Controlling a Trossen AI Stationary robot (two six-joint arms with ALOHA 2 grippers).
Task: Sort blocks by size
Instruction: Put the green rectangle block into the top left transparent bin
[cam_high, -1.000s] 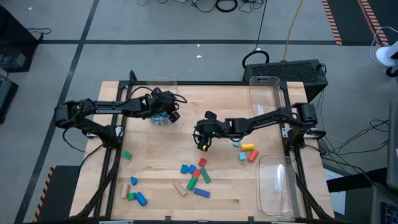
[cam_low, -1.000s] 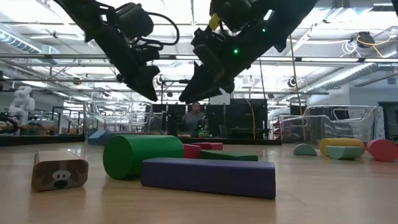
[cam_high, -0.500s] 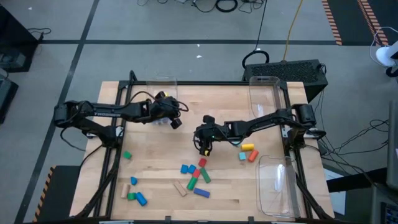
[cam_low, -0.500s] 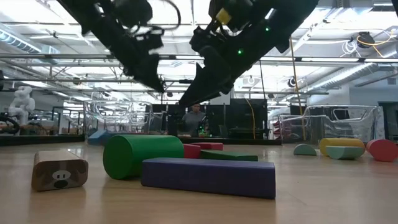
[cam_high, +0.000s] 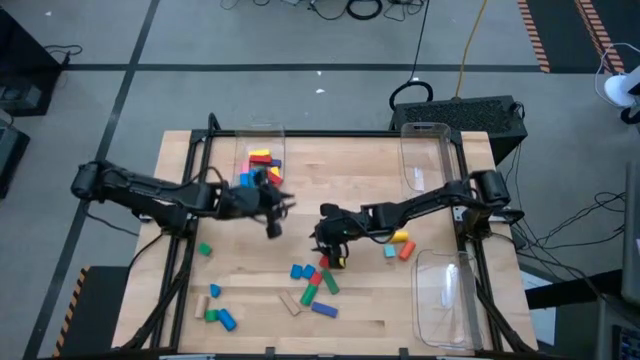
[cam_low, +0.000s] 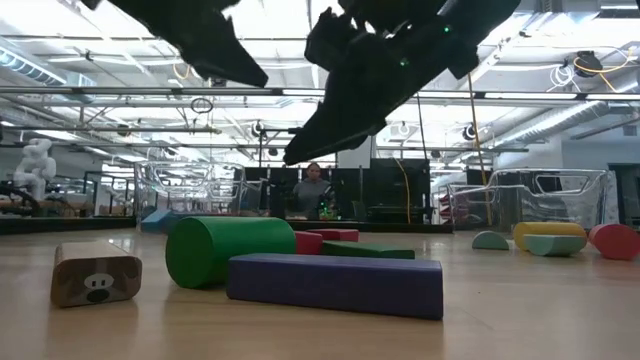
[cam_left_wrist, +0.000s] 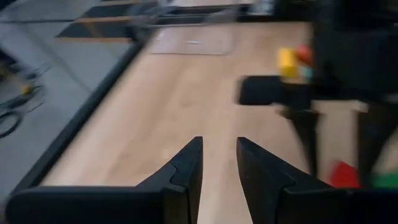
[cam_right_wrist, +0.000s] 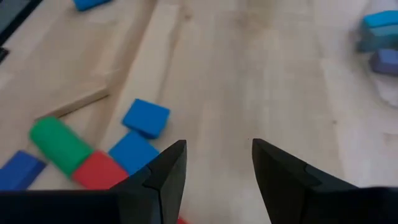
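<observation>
Loose blocks (cam_high: 316, 281) lie in a cluster near the table's front middle: two blue squares (cam_right_wrist: 146, 118), a green cylinder (cam_right_wrist: 59, 144), a red block (cam_right_wrist: 99, 171) and a plain wood bar (cam_right_wrist: 74, 104). More blocks (cam_high: 399, 244) lie to the right and others (cam_high: 214, 305) at the front left. Several blocks (cam_high: 259, 166) rest inside the clear bin (cam_high: 262, 135) at the far left. My right gripper (cam_right_wrist: 217, 144) hovers open just beyond the cluster (cam_high: 330, 256). My left gripper (cam_left_wrist: 219, 140) hangs open and empty over bare table (cam_high: 274, 220), nearer than that bin.
An empty clear bin (cam_high: 425, 150) stands at the far right and another (cam_high: 445, 295) at the near right. In the low view a green cylinder (cam_low: 230, 250), a dark blue bar (cam_low: 335, 285) and a bear-faced block (cam_low: 95, 272) lie close to the front edge.
My left gripper has swung away from above the far-left bin toward the table's near edge and middle, rising a little, which uncovers the blocks in the bin. My right gripper has moved toward the near edge, closer to the block cluster, and rolled somewhat.
</observation>
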